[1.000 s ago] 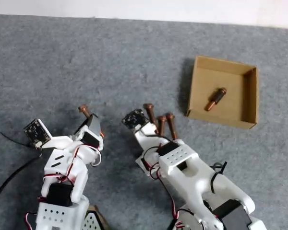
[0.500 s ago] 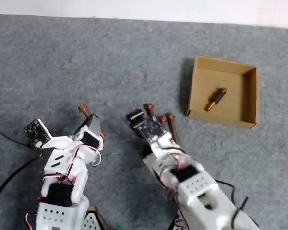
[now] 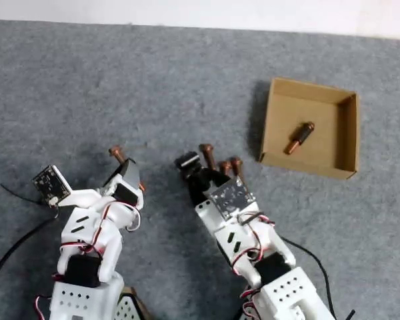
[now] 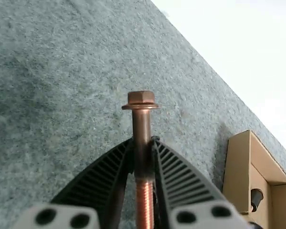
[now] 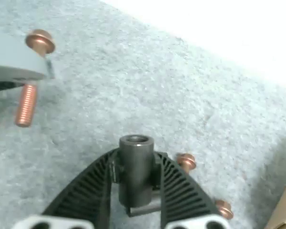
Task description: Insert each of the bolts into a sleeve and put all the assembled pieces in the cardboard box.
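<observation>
My left gripper (image 4: 143,149) is shut on a copper bolt (image 4: 141,119), head outward, held above the grey mat. In the high view this bolt (image 3: 117,155) sticks out of the left gripper (image 3: 125,171). My right gripper (image 5: 135,177) is shut on a black sleeve (image 5: 135,162), its open bore showing at the top end. In the high view the sleeve (image 3: 186,162) sits at the right gripper (image 3: 191,171), beside three loose bolts (image 3: 207,155) on the mat. The cardboard box (image 3: 313,91) at the right holds one assembled piece (image 3: 299,138).
The right wrist view shows the left arm's bolt (image 5: 28,81) off to one side and two loose bolts (image 5: 186,162) on the mat beyond the sleeve. The box's corner (image 4: 238,162) shows in the left wrist view. Open grey mat lies behind both arms.
My right arm has swung round and rolled its wrist, so its camera board now faces up; the sleeve end stays by the loose bolts. The left arm and its bolt have not moved.
</observation>
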Available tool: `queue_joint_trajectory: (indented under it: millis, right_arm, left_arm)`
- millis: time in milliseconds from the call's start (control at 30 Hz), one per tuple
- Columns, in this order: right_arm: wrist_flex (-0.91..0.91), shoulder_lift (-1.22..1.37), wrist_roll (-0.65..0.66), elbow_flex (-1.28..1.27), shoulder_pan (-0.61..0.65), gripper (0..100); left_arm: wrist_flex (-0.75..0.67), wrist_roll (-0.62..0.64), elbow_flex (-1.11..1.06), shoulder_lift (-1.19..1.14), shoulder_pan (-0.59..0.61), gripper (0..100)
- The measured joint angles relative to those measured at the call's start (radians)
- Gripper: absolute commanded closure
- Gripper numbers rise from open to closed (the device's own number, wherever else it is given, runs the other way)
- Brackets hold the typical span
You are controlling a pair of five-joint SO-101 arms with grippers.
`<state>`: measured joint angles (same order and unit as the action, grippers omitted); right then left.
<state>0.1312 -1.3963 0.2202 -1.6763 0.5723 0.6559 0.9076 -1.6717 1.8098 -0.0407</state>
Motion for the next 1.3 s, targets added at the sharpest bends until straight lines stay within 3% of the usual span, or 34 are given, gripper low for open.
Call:
queue_joint_trajectory:
  millis: [1300]
  right_arm:
    - [0.048,-0.137,0.0,-0.002,-0.003,99.4]
  left_arm:
    - [0.0,0.0,0.0,0.0,0.0,100]
